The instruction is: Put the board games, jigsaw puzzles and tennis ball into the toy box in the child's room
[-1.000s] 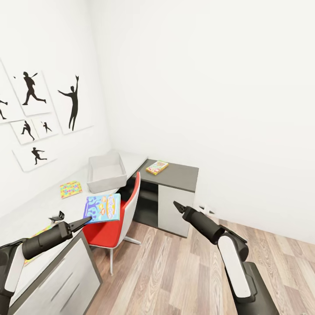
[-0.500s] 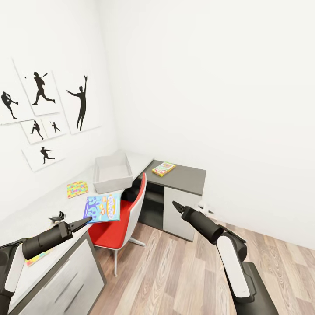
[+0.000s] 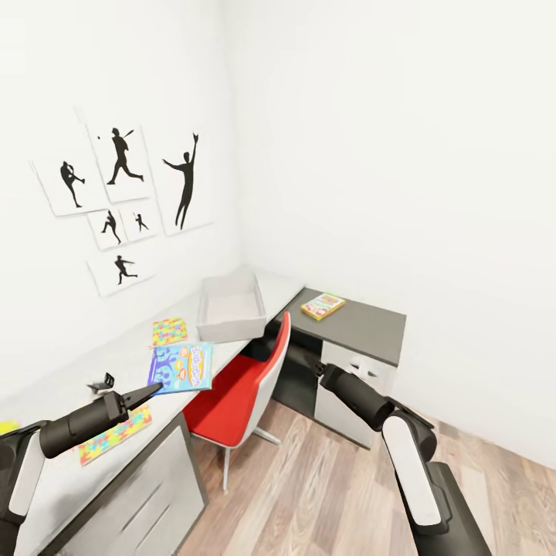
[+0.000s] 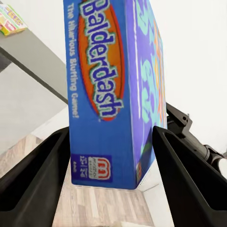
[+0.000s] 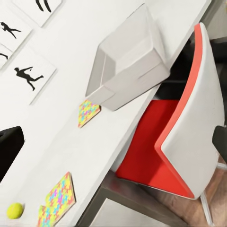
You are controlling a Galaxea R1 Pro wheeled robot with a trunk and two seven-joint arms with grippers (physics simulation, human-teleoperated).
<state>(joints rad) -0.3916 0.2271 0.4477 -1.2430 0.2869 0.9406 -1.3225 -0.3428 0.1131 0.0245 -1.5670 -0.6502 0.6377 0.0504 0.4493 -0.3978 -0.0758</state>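
Note:
My left gripper [image 3: 157, 386] is shut on the blue board game [image 3: 182, 367], holding it over the table [image 3: 69, 363]; in the left wrist view its fingers [image 4: 35, 189] clamp the box [image 4: 113, 94] on both sides. The grey toy box [image 3: 230, 310] stands open at the desk's far end. One jigsaw puzzle [image 3: 169, 332] lies near it, another [image 3: 116, 435] closer to me. The tennis ball [image 5: 14, 210] rests beside the nearer puzzle [image 5: 59, 198]. A yellow-green board game [image 3: 323, 306] lies on the dark cabinet top. My right gripper [image 3: 312, 364] hangs open over the floor, holding nothing.
A red chair [image 3: 247, 386] stands pushed up to the desk below the toy box. Black athlete posters [image 3: 123, 193] hang on the left wall. The dark cabinet [image 3: 363, 328] meets the desk at the corner. Wood-plank floor [image 3: 324, 494] lies on the right.
The whole picture has shifted right, so the camera has turned left; more of the desk and the near puzzle now show. Both arms keep their pose, the blue game still held.

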